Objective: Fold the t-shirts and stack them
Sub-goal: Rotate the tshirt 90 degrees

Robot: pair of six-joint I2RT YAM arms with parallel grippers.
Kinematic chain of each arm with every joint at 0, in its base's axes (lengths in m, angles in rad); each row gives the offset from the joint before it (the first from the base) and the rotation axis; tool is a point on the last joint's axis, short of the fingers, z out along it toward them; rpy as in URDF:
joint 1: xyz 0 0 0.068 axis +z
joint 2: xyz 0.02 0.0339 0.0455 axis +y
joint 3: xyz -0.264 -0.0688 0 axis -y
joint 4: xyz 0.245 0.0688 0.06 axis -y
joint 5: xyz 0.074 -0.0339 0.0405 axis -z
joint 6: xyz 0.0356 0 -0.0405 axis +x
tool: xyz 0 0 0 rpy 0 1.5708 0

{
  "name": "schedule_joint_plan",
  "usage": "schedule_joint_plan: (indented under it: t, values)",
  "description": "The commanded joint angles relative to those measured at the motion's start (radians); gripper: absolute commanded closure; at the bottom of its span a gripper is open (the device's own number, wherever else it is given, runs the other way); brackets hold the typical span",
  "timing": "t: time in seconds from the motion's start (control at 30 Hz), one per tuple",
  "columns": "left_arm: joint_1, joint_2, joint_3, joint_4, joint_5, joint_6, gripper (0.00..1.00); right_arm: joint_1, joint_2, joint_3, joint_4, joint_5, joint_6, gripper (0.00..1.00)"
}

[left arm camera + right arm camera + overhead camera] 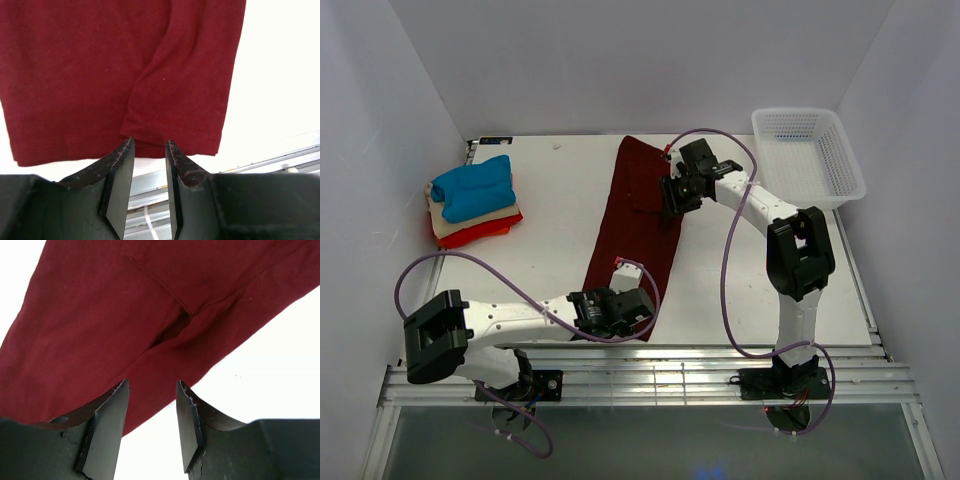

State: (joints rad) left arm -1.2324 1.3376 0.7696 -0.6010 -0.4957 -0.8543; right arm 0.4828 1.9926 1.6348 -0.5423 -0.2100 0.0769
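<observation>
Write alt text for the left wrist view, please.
A dark maroon cloth t-shirt lies on a white table, a fold running down to its stitched hem. The left gripper has its black jaws apart at that hem, with nothing between them.

we've got the spread shirt down the middle of the table, folded stack far left, basket far-right corner

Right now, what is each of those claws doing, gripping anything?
Left end effector: open at the hem of the maroon shirt, holding nothing.
Right end effector: open over the shirt, holding nothing.
</observation>
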Motion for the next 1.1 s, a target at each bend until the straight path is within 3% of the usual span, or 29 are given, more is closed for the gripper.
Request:
schedule_joint_plan:
  t: [0.0, 0.7, 0.9, 1.07]
  values:
    - [0.016, -0.021, -0.033, 0.078, 0.012, 0.012, 0.58, 0.007, -0.052, -0.015, 0.019, 0.008, 0.009, 0.52]
    - [0.080, 0.017, -0.098, 0.147, 0.043, 0.031, 0.61, 0.008, -0.081, -0.069, 0.024, 0.014, 0.006, 0.52]
    - [0.080, 0.009, -0.090, 0.138, 0.049, 0.011, 0.82, 0.008, -0.086, -0.093, 0.035, 0.014, 0.009, 0.52]
    - [0.080, -0.026, -0.079, 0.110, 0.051, -0.006, 0.89, 0.007, -0.087, -0.107, 0.041, 0.015, 0.011, 0.52]
